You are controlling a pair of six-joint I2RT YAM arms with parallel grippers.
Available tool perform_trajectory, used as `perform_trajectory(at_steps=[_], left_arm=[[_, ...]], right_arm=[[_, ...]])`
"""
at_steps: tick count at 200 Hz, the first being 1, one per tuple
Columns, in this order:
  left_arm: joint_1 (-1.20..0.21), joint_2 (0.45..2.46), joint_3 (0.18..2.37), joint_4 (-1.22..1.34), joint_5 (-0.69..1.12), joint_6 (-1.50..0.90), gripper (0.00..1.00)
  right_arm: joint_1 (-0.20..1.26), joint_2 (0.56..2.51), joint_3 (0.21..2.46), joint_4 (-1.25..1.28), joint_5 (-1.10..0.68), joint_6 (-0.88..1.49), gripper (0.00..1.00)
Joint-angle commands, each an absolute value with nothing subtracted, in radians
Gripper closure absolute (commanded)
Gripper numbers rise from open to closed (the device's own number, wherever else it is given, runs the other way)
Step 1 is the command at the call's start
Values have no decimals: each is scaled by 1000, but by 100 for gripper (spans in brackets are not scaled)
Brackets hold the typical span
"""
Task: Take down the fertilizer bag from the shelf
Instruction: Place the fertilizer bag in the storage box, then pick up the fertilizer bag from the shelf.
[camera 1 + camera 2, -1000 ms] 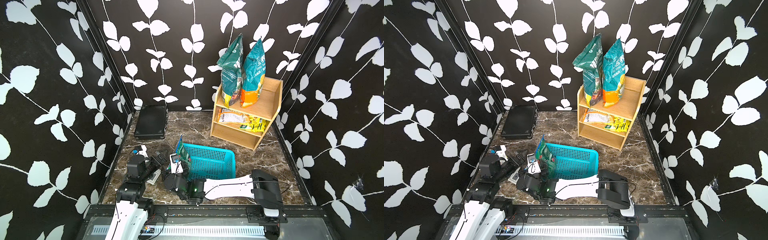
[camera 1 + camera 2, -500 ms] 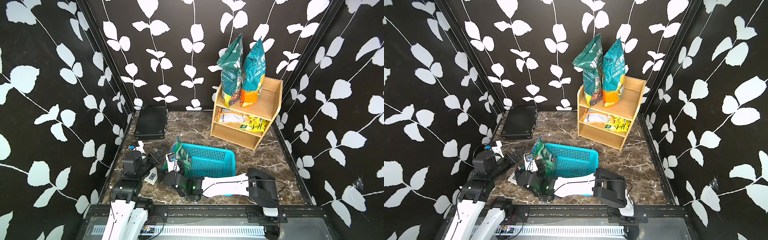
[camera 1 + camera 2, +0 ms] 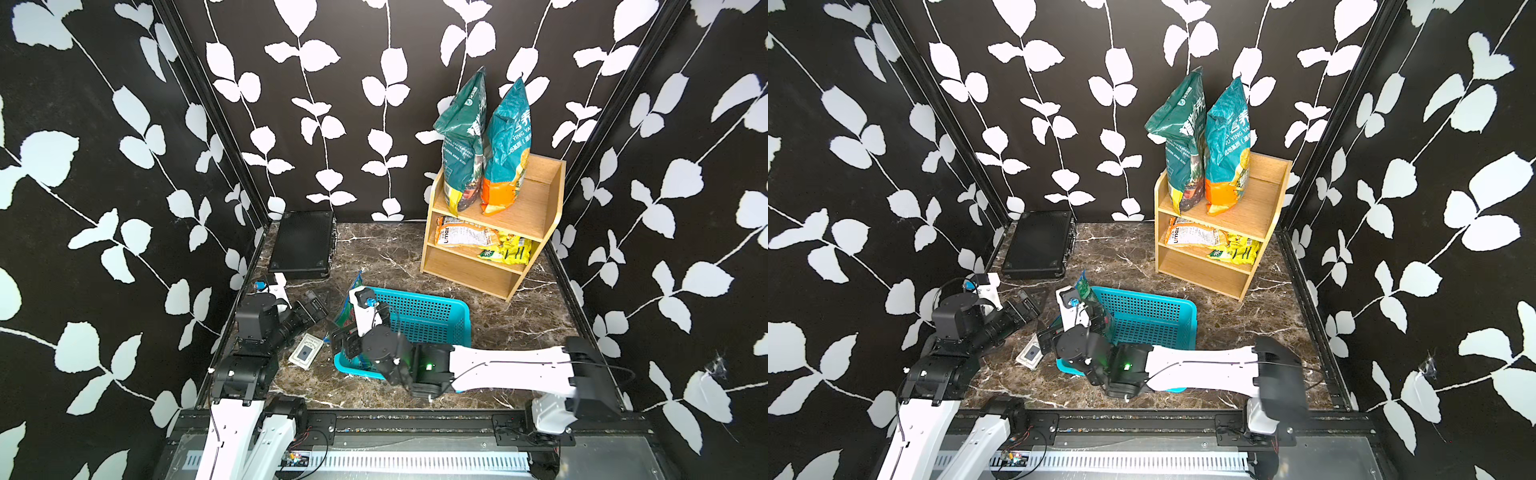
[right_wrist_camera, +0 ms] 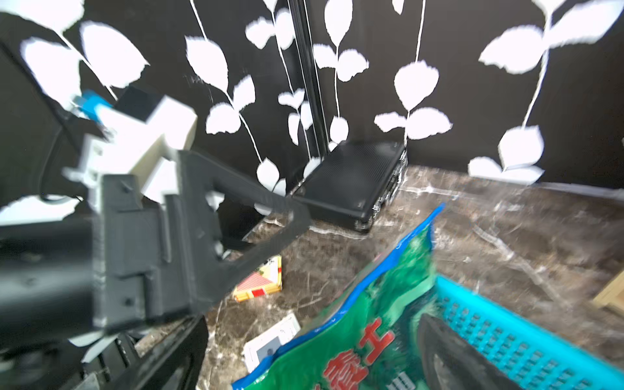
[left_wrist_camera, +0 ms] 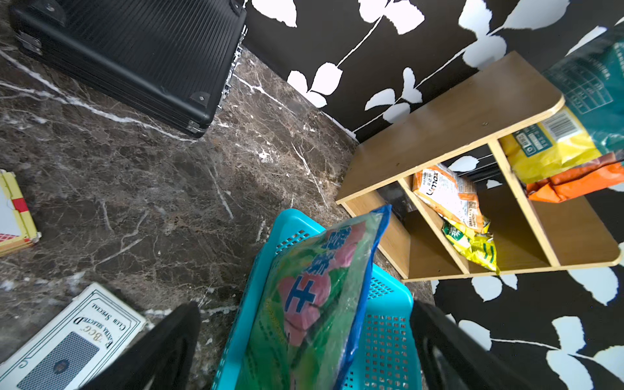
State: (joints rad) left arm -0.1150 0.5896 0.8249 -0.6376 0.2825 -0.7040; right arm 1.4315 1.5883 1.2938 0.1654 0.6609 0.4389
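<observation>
Two tall teal fertilizer bags (image 3: 503, 145) stood upright on the light-brown wooden shelf's (image 3: 536, 208) top tier, well apart behind and right of the wide-spread left hand (image 3: 316, 306) and nearer the right hand (image 4: 310, 341), equally wide around a green plastic bag (image 4: 371, 320) propped in the blue perforated basket (image 3: 415, 291).

Black walls (image 3: 332, 83) carry white leaf vines; the worktop (image 3: 395, 257) is dark brown marble, white-veined. The shelf (image 3: 536, 208) is light-brown wood, its two bags (image 3: 505, 141) teal over orange and yellow. The basket (image 3: 424, 316) is turquoise, perforated; the pouch (image 5: 314, 304) green with pink blooms.
</observation>
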Motion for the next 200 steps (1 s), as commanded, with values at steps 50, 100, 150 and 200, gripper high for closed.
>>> perform_trajectory(at_steps=[50,100,150,200], left_arm=[[-107,572,839,-636,516,-488,1],[-102,544,814,-563,668,-532,1],[-34,593,833,-659,752,-489,1],[405,688,676,-463,1265,-579,1]], right_arm=[[1366,1240,1447,-152,1050,77,1],[1140,1207,1679,-146,1083,-187,1],[915,1436,2083,-399,1013,-194,0],[766,1729,2482,-589,952,-186,0]])
